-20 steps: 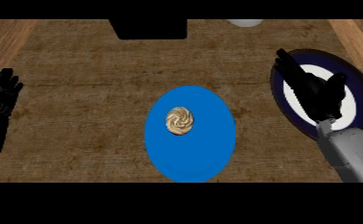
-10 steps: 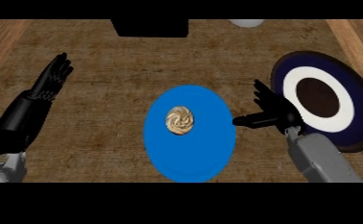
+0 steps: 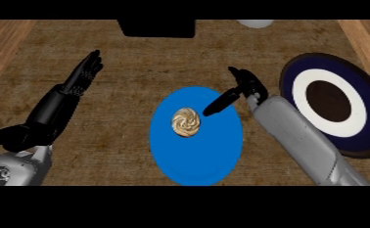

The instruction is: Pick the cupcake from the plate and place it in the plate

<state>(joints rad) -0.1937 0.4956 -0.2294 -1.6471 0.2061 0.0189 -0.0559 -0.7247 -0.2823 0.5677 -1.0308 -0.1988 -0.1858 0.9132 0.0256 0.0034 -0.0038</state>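
Observation:
A swirled tan cupcake (image 3: 186,122) sits on a blue plate (image 3: 196,161) in the middle of the counter. At the right stands a second plate (image 3: 303,82), dark blue with a white ring and a brown centre. My right hand (image 3: 244,87) is open over the blue plate's right rim, its thumb pointing down-left and ending just short of the cupcake, not touching it. My left hand (image 3: 76,82) is open at the left, fingers straight and pointing up, well clear of both plates.
A black box (image 3: 157,28) stands at the counter's far edge, with a pale round object (image 3: 255,23) to its right. Wooden borders run along the left and right sides of the brown counter top.
My right hand has moved left from over the dark plate to the blue plate's right rim, beside the cupcake. My left arm has come further into view at the left.

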